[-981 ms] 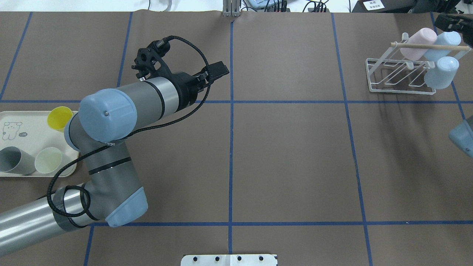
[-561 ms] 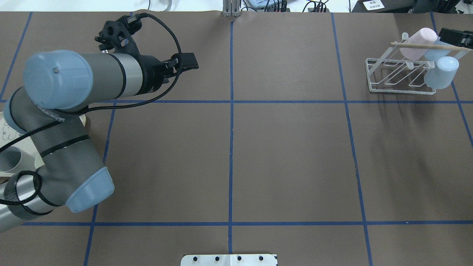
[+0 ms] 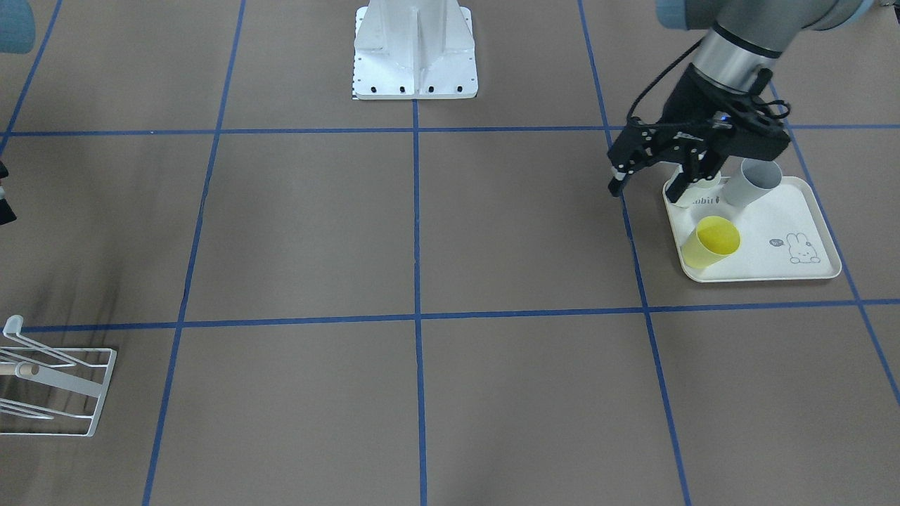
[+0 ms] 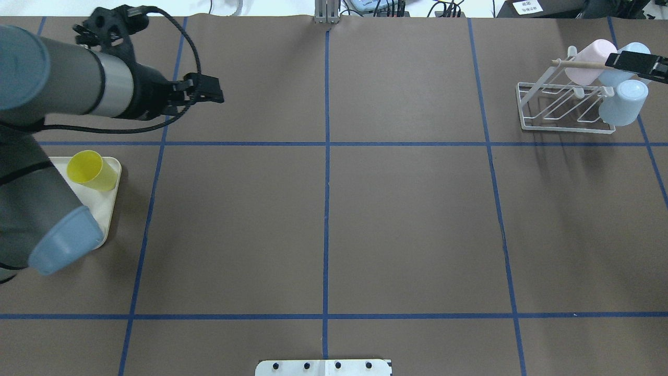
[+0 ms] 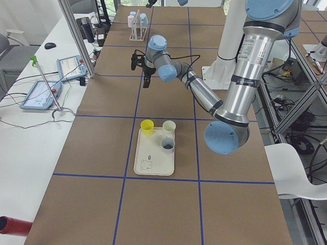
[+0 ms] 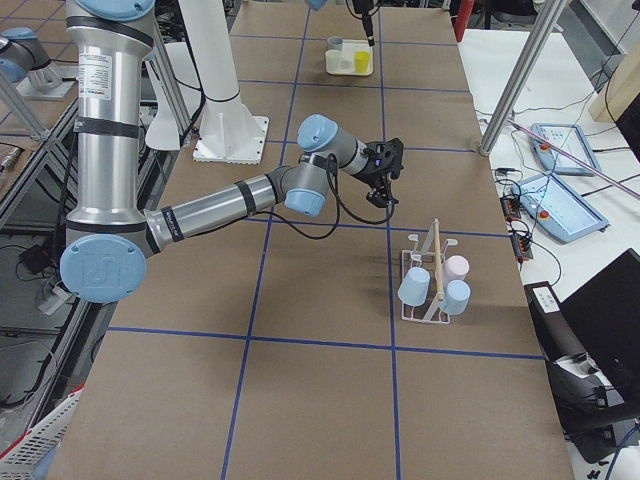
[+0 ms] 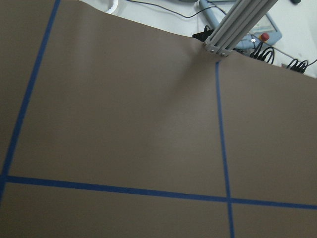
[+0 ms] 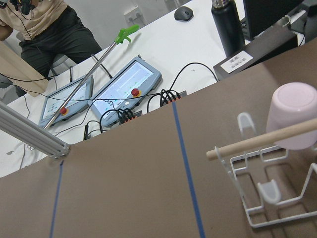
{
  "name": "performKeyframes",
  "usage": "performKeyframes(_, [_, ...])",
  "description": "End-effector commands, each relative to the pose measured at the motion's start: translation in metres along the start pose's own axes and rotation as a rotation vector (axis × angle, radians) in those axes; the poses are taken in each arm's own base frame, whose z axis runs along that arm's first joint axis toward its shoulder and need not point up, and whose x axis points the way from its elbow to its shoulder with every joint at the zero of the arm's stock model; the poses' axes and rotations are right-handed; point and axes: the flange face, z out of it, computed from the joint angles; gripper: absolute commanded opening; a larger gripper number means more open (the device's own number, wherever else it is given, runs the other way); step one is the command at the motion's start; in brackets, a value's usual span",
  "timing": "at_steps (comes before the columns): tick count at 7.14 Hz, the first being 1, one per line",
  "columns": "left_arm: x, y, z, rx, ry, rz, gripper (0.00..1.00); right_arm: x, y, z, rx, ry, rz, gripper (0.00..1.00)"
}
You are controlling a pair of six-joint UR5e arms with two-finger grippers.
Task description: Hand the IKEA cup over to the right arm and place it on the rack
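Note:
Three cups stand on the cream tray [image 4: 107, 214]: a yellow cup [image 3: 710, 242] [image 4: 94, 169], a grey cup [image 3: 752, 181] and a pale cup [image 5: 169, 127]. My left gripper [image 3: 648, 184] [image 4: 209, 95] hangs open and empty above the table, beside the tray and apart from the cups. The white wire rack [image 4: 563, 107] [image 6: 430, 295] holds a pink cup [image 4: 589, 60] [image 8: 292, 114] and two light-blue cups [image 4: 623, 102]. My right gripper [image 4: 636, 65] hovers over the rack's far right end. It is open.
The white robot base [image 3: 415, 49] stands at the table's middle edge. Blue tape lines cross the brown table cover [image 4: 407, 224]. Beyond the table's far edge lie pendants with cables [image 8: 124, 94], and a person sits there.
My left arm has swung left from near the table's middle toward the tray, its gripper still empty. My right gripper has risen and inward over the rack's end.

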Motion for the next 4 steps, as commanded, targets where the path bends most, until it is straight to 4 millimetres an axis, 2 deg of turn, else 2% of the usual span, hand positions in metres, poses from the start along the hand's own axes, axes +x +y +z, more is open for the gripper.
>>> performKeyframes(1, [-0.097,0.028,0.01,-0.113,-0.092,0.142,1.0,-0.032,0.006,-0.003,-0.071,-0.071,0.128,1.0])
performKeyframes(2, [-0.129,0.042,0.013,-0.157,-0.118,0.187,1.0,-0.054,0.018,0.007,-0.104,-0.102,0.168,1.0])
performKeyframes(4, [-0.192,0.055,0.016,-0.253,-0.146,0.23,1.0,-0.088,0.037,0.018,-0.156,-0.147,0.239,1.0])
